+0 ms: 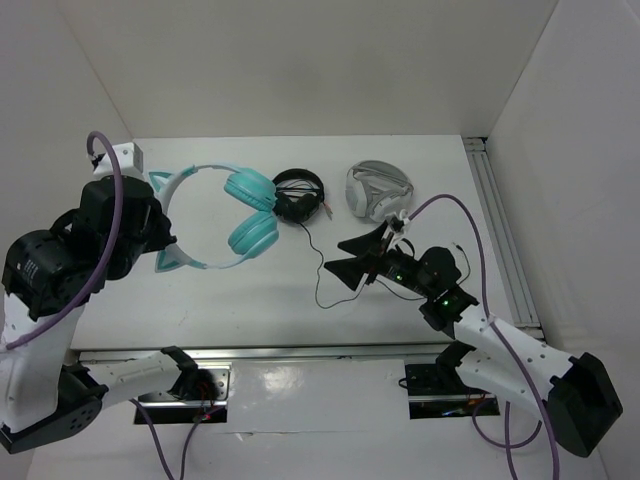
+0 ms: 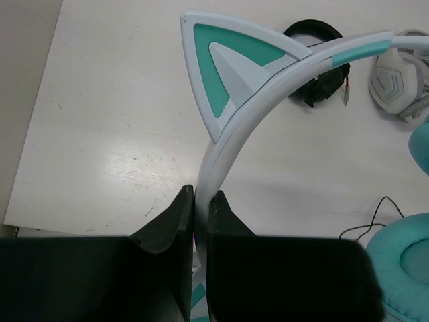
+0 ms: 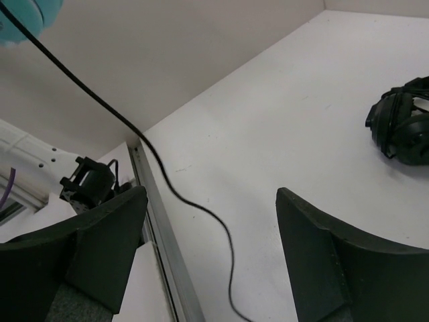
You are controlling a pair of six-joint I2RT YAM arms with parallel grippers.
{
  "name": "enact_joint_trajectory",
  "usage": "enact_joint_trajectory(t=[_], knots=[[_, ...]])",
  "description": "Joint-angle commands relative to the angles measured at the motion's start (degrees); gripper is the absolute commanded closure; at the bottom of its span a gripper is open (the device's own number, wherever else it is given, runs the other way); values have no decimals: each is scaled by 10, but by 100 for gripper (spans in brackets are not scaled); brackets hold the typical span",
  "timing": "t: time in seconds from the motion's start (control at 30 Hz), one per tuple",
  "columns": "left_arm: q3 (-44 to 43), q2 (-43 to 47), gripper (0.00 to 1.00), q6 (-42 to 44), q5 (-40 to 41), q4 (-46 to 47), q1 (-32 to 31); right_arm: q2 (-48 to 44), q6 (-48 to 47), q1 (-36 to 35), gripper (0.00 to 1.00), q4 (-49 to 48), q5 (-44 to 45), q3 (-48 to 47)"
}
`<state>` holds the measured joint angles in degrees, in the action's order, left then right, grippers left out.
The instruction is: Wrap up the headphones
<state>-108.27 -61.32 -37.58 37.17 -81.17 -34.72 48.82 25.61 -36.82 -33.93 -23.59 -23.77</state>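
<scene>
The teal headphones (image 1: pixel 250 210) have a pale headband with two cat ears. My left gripper (image 1: pixel 163 226) is shut on the headband (image 2: pixel 221 154) between the ears, just below one cat ear (image 2: pixel 228 74). A teal ear cup (image 2: pixel 402 268) hangs at the lower right of the left wrist view. The thin black cable (image 1: pixel 318 275) runs from the cups down across the table towards my right gripper (image 1: pixel 350 258). That gripper is open and empty, and the cable (image 3: pixel 174 191) hangs in the air between its jaws (image 3: pixel 211 194).
Black headphones (image 1: pixel 299 194) lie just right of the teal cups, and they also show in the right wrist view (image 3: pixel 402 127). White-grey headphones (image 1: pixel 378 190) lie further right. A metal rail (image 1: pixel 500 230) runs along the table's right edge. White walls stand close on three sides.
</scene>
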Motion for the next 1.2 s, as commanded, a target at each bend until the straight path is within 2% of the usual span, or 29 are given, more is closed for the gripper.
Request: enact_joint_trajectory(t=[0.0,0.17,0.23,0.3,0.37,0.43,0.47,0.6,0.7,0.8,0.83,0.87,0.93,0.97,1.07,1.17], knots=[[-29,-6,100,-4,-26,29,6,9,14,1,18,-102,-21,7],[-41,-6,100,-4,-38,35,6,89,38,-5,25,-200,-49,29],[-41,-6,100,-9,-38,35,6,122,31,-36,28,-221,-42,29],[-41,-6,100,-9,-44,35,6,159,4,-60,46,-227,-23,23],[-41,-6,100,-9,-44,35,6,180,-10,-88,73,-215,14,18],[-41,-6,100,-9,-44,35,11,185,-18,-99,96,-209,45,18],[-41,-6,100,-9,-44,35,11,185,-18,-105,100,-202,56,18],[-41,-6,100,-9,-5,35,11,178,-41,-118,100,-166,93,18],[-6,9,100,-9,2,45,11,143,-57,-134,100,-132,141,18],[62,25,100,22,32,80,11,90,-99,-177,100,-3,239,-35],[85,38,100,42,40,90,11,76,-122,-196,100,84,279,-52],[108,46,100,42,53,101,4,63,-131,-232,100,125,374,-70],[163,68,100,42,63,119,-3,29,-154,-267,100,231,464,-120],[201,75,100,42,63,127,-9,22,-154,-292,100,263,541,-137],[269,81,100,36,56,145,-9,8,-176,-314,100,367,632,-210],[312,81,100,58,7,181,-9,8,-210,-314,100,423,638,-266]])
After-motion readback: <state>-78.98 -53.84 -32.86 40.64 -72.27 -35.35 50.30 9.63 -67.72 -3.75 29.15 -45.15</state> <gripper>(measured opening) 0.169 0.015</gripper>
